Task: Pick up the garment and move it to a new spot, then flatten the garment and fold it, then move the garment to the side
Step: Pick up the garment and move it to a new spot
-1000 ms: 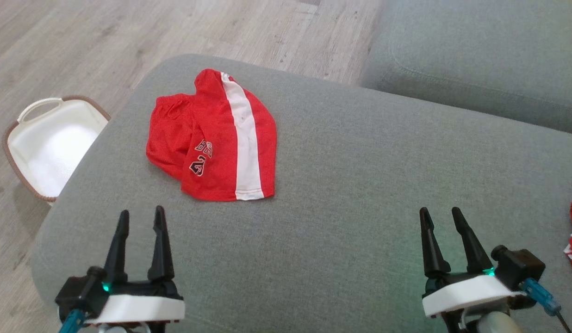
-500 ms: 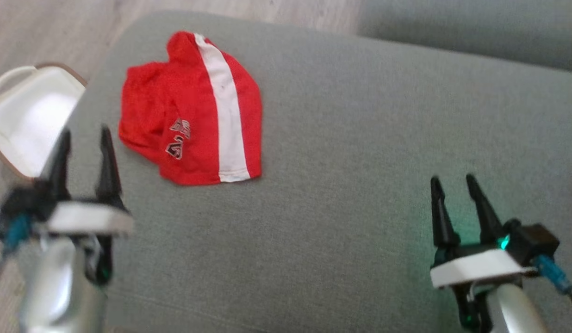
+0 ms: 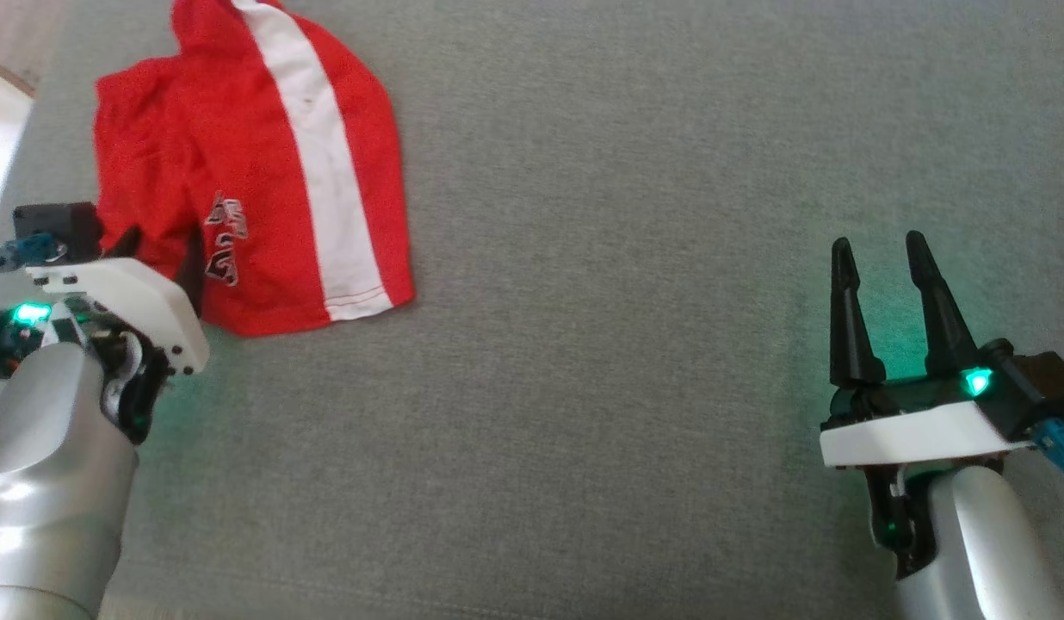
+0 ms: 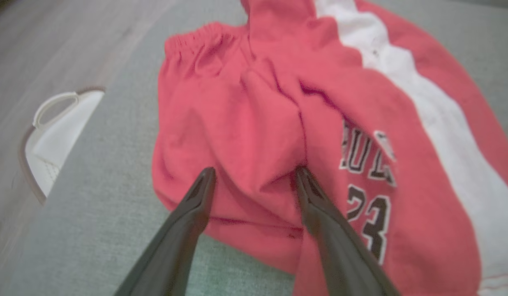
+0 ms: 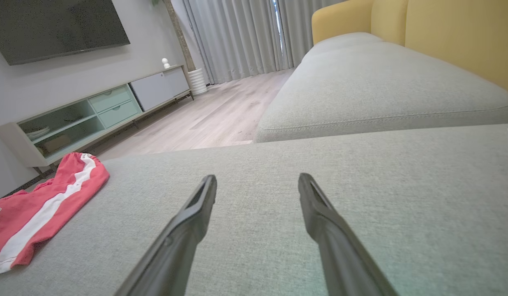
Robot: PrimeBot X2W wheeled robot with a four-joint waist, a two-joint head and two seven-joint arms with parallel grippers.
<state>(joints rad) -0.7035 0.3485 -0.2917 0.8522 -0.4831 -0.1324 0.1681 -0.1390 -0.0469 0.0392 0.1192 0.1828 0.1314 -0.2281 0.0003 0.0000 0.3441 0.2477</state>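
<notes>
"Look, the left gripper point(image 4: 254, 174) has gone in. A second ago it hung at the cushion's near edge. Now its fingers sit spread either side of a raised fold in the red shorts point(image 4: 278, 123)."

"Closed on it yet?"

"No, they're apart, tips right at the cloth. The head has dipped too, so the whole scene slid."

"And the shorts?"

"Crumpled at the left end of the grey sofa cushion point(image 3: 627, 387), near the white basket point(image 4: 52, 131). The right gripper point(image 3: 878, 245) hangs open over bare cushion, well apart."

"So the pick-up is only starting."

"I reckon so. A pinch should come next."
</notes>
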